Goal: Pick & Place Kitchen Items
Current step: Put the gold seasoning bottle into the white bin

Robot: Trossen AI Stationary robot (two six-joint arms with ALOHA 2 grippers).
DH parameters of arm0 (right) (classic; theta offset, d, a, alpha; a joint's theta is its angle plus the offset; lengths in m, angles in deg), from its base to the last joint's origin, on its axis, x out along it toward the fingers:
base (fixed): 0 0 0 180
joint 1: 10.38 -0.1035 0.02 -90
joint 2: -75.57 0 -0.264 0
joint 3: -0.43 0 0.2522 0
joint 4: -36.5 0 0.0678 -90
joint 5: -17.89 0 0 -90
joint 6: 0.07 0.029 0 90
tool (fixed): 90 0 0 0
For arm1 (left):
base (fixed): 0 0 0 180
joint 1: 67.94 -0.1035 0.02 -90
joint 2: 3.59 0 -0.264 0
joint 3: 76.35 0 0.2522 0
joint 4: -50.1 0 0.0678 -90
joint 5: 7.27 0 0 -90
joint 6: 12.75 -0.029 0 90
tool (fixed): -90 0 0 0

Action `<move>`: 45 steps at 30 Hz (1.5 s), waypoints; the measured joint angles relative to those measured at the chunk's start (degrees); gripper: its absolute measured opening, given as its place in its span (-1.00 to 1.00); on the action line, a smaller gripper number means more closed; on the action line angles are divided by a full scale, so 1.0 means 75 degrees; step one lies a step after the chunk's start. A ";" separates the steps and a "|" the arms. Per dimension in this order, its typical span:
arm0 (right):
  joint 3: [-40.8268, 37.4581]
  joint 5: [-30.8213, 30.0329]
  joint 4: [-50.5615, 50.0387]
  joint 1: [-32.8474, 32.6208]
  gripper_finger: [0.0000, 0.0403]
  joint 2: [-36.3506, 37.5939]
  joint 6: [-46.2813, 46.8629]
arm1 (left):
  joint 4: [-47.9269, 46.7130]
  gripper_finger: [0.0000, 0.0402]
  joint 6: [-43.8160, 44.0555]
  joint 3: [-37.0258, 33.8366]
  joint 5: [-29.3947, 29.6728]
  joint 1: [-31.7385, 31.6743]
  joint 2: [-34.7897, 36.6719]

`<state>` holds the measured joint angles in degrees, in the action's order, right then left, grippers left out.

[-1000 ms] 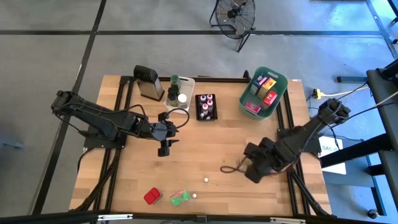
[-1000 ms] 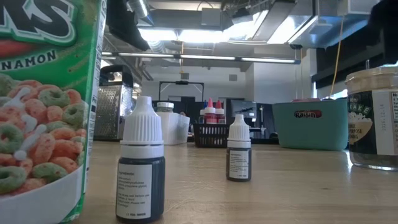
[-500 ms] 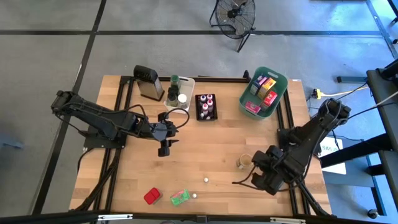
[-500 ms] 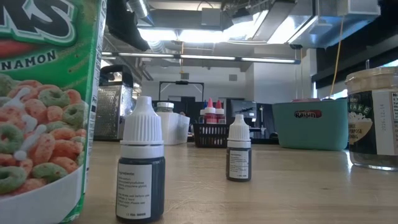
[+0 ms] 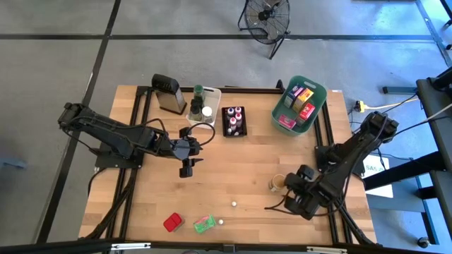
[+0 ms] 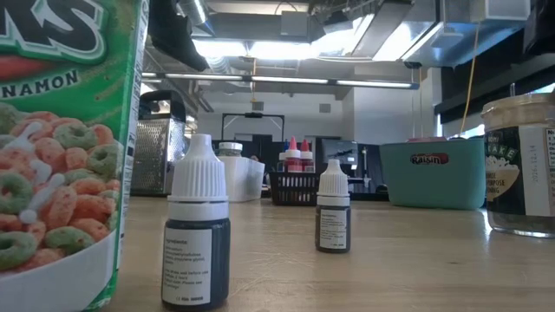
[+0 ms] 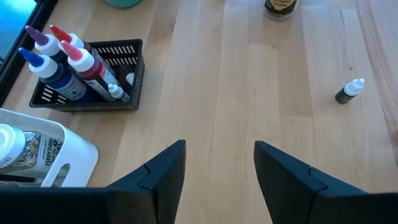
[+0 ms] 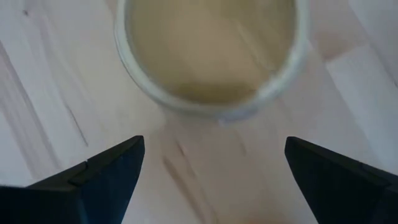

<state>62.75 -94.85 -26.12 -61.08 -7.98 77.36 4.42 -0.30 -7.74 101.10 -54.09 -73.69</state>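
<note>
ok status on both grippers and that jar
Right gripper open, empty, beside the jar. Left gripper open, empty, mid-table. Jar upright on the table, nothing blocking it.

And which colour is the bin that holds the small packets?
The bin is teal green, clearest in the high view.

Wooden table [image 5: 233,169]: 3 bins, grater [image 5: 168,93], jar [image 5: 277,183], 2 dropper bottles, red packet [image 5: 172,222], green packet [image 5: 203,224].

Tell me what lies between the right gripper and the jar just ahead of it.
Nothing: bare wood separates the open right gripper from the jar, per the right wrist view.
</note>
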 joint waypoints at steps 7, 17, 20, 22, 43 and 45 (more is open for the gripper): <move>-0.1151 -0.1013 0.2159 0.0003 0.94 0.0000 -0.0940 | 0.0003 -0.08 0.0028 0.0000 0.0001 0.0000 0.0003; -0.2131 -0.2677 0.3591 0.0076 0.94 0.0000 -0.1614 | 0.0064 -0.08 0.0038 0.0000 0.0460 0.0000 -0.0015; -0.2361 -0.2756 0.4161 0.0215 0.94 0.0000 -0.1961 | 0.0064 -0.08 0.0038 -0.0001 0.0767 0.0000 -0.0015; -0.2431 -0.2773 0.4486 0.0341 0.92 0.0000 -0.2262 | 0.0064 -0.08 0.0038 0.0000 0.0983 -0.0003 -0.0015; -0.2439 -0.2022 0.6290 0.1272 0.40 -0.0003 -0.4698 | 0.2695 -0.08 -0.0989 -0.1158 0.1100 -0.0116 -0.0093; -0.2439 -0.1862 0.6775 0.1391 0.40 -0.0003 -0.5221 | 0.3839 -0.08 -0.1360 -0.1550 0.0791 -0.0237 -0.0096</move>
<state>44.46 -108.82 24.69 -50.65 -8.00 38.21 33.22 -10.50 -19.37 107.04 -55.87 -74.41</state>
